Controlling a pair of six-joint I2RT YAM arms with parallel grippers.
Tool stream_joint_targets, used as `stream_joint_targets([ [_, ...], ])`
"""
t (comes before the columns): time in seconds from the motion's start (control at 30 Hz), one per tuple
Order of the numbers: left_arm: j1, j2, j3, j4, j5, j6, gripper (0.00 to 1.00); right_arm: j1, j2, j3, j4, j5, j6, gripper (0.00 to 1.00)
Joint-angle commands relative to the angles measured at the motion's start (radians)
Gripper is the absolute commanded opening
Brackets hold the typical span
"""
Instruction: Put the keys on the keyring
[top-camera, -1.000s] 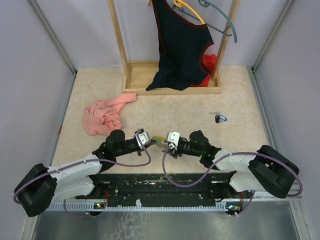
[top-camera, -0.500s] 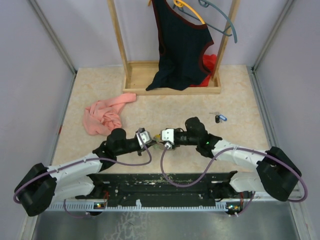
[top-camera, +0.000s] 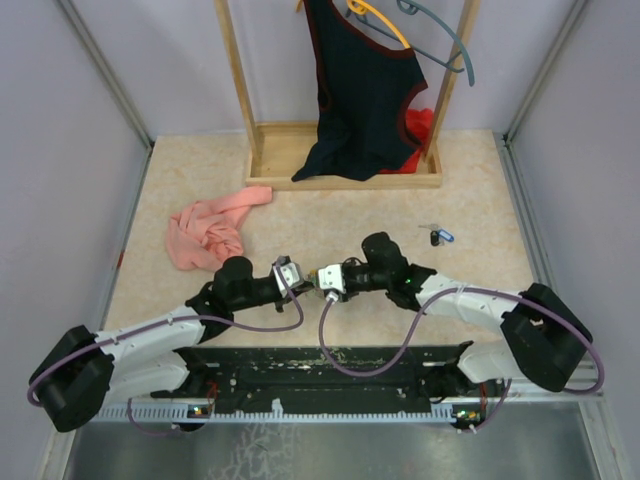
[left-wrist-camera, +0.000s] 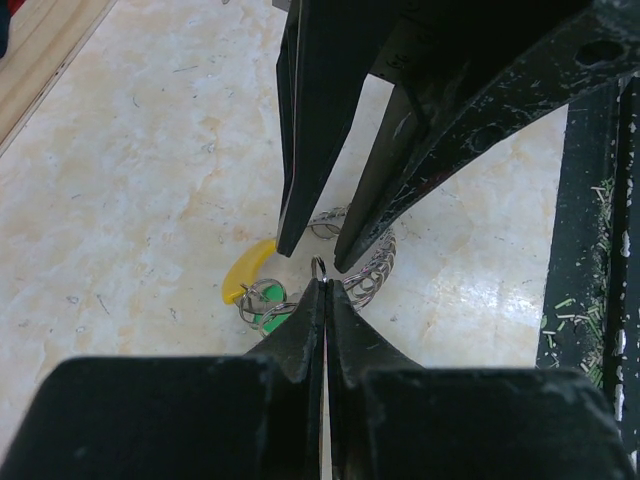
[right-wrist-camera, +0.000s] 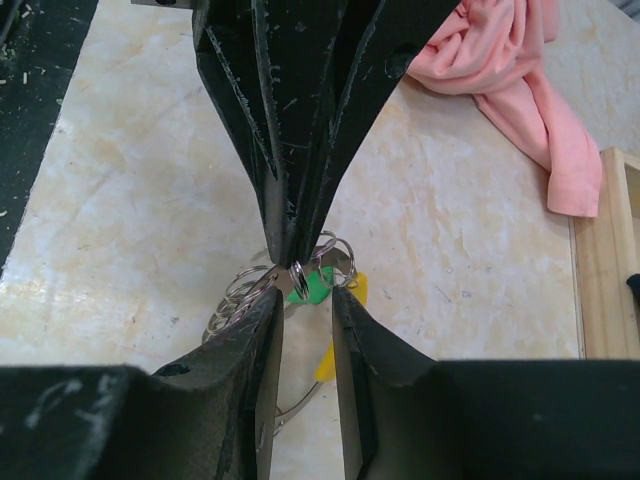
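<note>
Left wrist | left fingers (left-wrist-camera: 300, 330) pinched shut, seemingly on keyring (left-wrist-camera: 375, 270), steadying it | right fingers (left-wrist-camera: 310, 150) apart, straddling that spot for access.

Arms meet tip to tip near the table's (top-camera: 330, 215) front edge: left gripper (left-wrist-camera: 322, 285) left, right gripper (right-wrist-camera: 305, 300) right, keyring (left-wrist-camera: 372, 280) between. Keys (top-camera: 438, 237) further back right. Cloth (top-camera: 208, 232) back-left. Rack (top-camera: 345, 160) behind.
</note>
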Motion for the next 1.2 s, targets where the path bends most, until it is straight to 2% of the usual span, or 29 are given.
stream_joint_targets([
  [0.0,0.008,0.000,0.033,0.006,0.020,-0.013,0.01,-0.006,0.019,0.063,0.022,-0.056,-0.023,0.26],
  [0.13,0.009,0.002,0.033,0.010,0.026,-0.017,0.01,-0.005,0.033,0.064,0.040,-0.063,-0.019,0.21],
  [0.3,0.008,-0.007,0.026,0.021,0.019,-0.021,0.01,-0.006,0.045,0.060,0.061,-0.064,0.018,0.04],
  [0.33,0.009,-0.012,0.019,0.027,0.017,-0.021,0.04,-0.006,0.044,0.057,0.069,-0.053,0.034,0.00],
  [0.43,0.013,-0.040,-0.017,0.072,-0.014,-0.045,0.17,-0.023,0.032,0.028,0.130,-0.061,0.105,0.00],
  [0.5,0.029,-0.070,-0.064,0.143,-0.036,-0.079,0.23,-0.040,0.018,-0.018,0.242,-0.088,0.181,0.00],
  [0.6,0.069,-0.125,-0.167,0.343,-0.035,-0.172,0.30,-0.053,0.013,-0.077,0.404,-0.095,0.276,0.00],
  [0.8,0.112,-0.163,-0.294,0.579,-0.013,-0.297,0.35,-0.056,0.055,-0.152,0.686,-0.064,0.448,0.00],
  [0.93,0.123,-0.111,-0.347,0.748,-0.008,-0.386,0.36,-0.056,0.091,-0.205,0.920,-0.010,0.610,0.00],
  [1.17,0.128,0.072,-0.341,1.002,0.042,-0.463,0.34,-0.056,0.144,-0.244,1.131,0.039,0.811,0.00],
])
